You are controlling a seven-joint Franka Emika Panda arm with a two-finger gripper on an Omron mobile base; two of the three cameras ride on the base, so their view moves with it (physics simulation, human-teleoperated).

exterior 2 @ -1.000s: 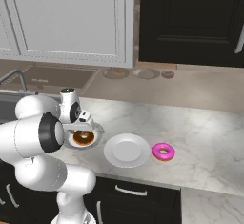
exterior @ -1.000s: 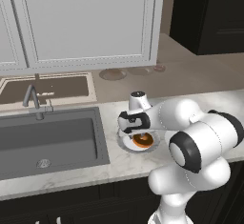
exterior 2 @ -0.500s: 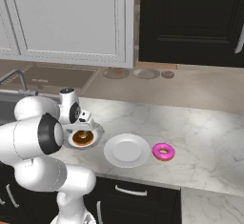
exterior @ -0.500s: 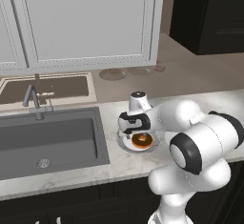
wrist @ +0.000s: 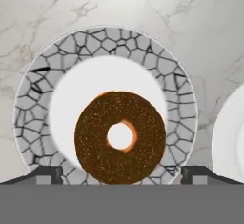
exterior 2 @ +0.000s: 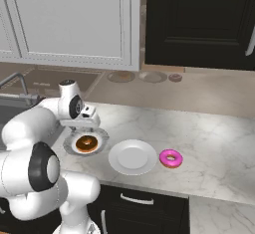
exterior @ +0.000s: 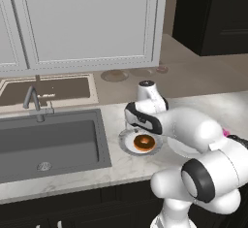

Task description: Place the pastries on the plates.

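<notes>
The orange-brown glazed ring doughnut [wrist: 120, 137] lies flat on the plate with the grey speckled rim [wrist: 109, 39], a little off its centre. My gripper [wrist: 121, 175] hovers straight above it, open, its fingertips [wrist: 47, 174] wide apart on either side of the doughnut and not touching it. From the base, the doughnut [exterior 2: 86, 143] and its plate [exterior 2: 103, 139] sit under my gripper [exterior 2: 84, 127]. Just to the right lies the plain white plate [exterior 2: 132, 157], bare, and beyond it the pink doughnut [exterior 2: 171, 158] on the marble counter. In the left base view the doughnut [exterior: 143, 142] shows below my gripper [exterior: 140, 127].
A grey sink basin [exterior: 48, 144] with a faucet [exterior: 34, 101] lies left of the plates. Reflections of the two plates and the pink doughnut show at the back of the counter under the cabinets. Marble counter stretches right of the pink doughnut, and its front edge runs close to the plates.
My hand has lifted slightly above the doughnut. The doughnut and both plates have stayed where they were.
</notes>
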